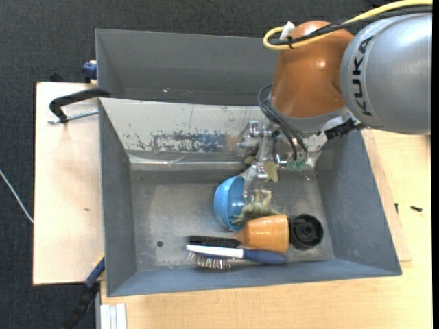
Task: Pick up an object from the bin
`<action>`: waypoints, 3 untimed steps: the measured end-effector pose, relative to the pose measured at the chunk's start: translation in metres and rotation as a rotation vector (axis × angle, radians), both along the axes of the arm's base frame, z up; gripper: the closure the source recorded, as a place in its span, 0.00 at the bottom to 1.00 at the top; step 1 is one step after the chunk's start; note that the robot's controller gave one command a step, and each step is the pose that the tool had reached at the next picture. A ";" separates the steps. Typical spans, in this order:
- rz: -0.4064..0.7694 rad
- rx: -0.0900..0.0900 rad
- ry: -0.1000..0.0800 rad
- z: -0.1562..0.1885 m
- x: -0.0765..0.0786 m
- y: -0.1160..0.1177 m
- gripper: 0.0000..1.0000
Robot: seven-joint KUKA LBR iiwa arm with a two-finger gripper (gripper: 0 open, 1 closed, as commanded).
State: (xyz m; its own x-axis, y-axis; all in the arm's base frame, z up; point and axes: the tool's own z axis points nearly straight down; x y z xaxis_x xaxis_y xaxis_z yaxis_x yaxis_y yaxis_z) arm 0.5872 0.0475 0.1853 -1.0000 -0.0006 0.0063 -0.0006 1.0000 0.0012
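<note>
My gripper (263, 162) hangs below the arm's orange cover, over the back middle of the bin. Just beneath its tip lies a blue bowl (228, 201), tipped on its side. A small olive-green thing (259, 201) rests against the bowl's right edge, directly under the gripper. In front of these an orange cup (266, 232) lies on its side.
A black round lid (306, 230) sits to the right of the orange cup. A brush with a blue handle (230, 252) lies along the bin's front wall. The left third of the bin floor is bare.
</note>
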 end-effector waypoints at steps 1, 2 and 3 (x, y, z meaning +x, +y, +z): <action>0.104 0.000 -0.018 -0.113 -0.034 0.009 0.00; 0.103 -0.006 -0.027 -0.106 -0.029 0.005 1.00; 0.167 0.000 -0.022 0.022 -0.015 0.000 1.00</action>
